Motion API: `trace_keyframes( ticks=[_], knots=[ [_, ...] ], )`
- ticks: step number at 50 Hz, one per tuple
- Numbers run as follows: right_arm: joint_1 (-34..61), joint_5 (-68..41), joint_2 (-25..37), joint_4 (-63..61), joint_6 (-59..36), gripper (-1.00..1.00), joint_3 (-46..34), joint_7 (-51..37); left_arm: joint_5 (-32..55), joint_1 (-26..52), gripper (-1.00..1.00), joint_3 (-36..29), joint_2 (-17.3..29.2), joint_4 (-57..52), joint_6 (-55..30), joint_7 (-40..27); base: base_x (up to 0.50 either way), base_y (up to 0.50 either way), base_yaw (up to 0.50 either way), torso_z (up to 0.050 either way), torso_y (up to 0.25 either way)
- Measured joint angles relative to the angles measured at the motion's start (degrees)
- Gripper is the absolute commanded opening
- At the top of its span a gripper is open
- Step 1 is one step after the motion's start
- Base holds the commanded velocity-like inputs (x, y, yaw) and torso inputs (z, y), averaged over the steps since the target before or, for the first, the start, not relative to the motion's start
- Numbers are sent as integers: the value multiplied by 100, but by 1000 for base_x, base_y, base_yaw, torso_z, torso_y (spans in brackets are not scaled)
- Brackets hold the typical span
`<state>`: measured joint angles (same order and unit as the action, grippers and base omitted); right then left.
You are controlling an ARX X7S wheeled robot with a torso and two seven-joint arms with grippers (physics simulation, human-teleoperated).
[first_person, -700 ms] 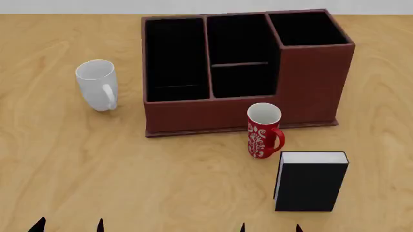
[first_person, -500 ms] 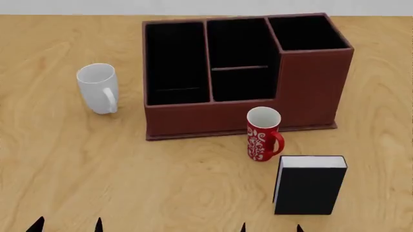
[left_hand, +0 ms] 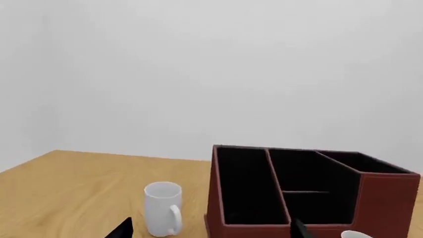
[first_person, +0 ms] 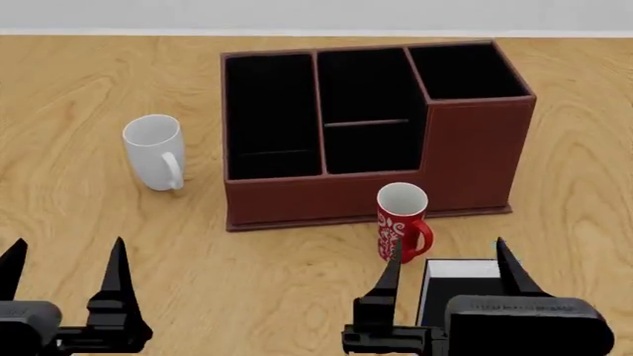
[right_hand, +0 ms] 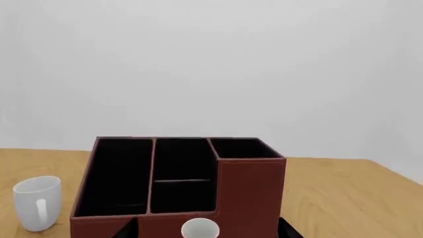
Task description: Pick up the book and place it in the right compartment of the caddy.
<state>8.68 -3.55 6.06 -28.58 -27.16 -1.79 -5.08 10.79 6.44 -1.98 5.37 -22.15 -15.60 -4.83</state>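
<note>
The black book [first_person: 463, 268] stands on the table in front of the caddy's right end. Its white page edges and part of its black cover show past my right gripper [first_person: 447, 248], which is open and empty just in front of it. The reddish-brown caddy [first_person: 475, 156] sits at the middle back, and its tall right compartment [first_person: 465, 70] is empty. My left gripper [first_person: 67, 251] is open and empty at the near left. The caddy also shows in the left wrist view [left_hand: 383, 203] and the right wrist view [right_hand: 251, 193]. The book does not show in either wrist view.
A red patterned mug [first_person: 401, 222] stands between the book and the caddy's front wall; its white rim shows in the right wrist view [right_hand: 200, 229]. A white mug [first_person: 156, 152] stands left of the caddy and shows in both wrist views [left_hand: 162, 208] [right_hand: 37, 203]. The wooden table [first_person: 247, 267] lies all round.
Both grippers have come up into the bottom of the head view. The right one now covers most of the book. The table and caddy sit lower in the picture.
</note>
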Motion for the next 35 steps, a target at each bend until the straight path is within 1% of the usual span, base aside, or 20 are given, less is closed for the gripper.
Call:
trace_keyframes(
  ticks=[5,10,17,28,35],
  knots=[
    [235,-54,89,-490,-536,100,-13,-22,86,216,100,-51,91,-445,-343,-70,0,0,0,50,0],
    [299,-78,153,-571,-610,100,-47,-24,98,308,100,-140,169,-673,-466,-96,0,0,0,50,0],
    [316,-239,221,-590,-637,100,-13,41,121,384,100,-186,219,-825,-557,-174,0,-467,0,50,0],
    [155,-427,306,-732,-660,100,149,54,243,449,100,-127,246,-954,-757,-359,0,-500,0,3,0],
    [101,-508,343,-821,-681,100,191,42,127,381,100,-115,306,-989,-714,-513,0,-500,0,0,0]
  ],
)
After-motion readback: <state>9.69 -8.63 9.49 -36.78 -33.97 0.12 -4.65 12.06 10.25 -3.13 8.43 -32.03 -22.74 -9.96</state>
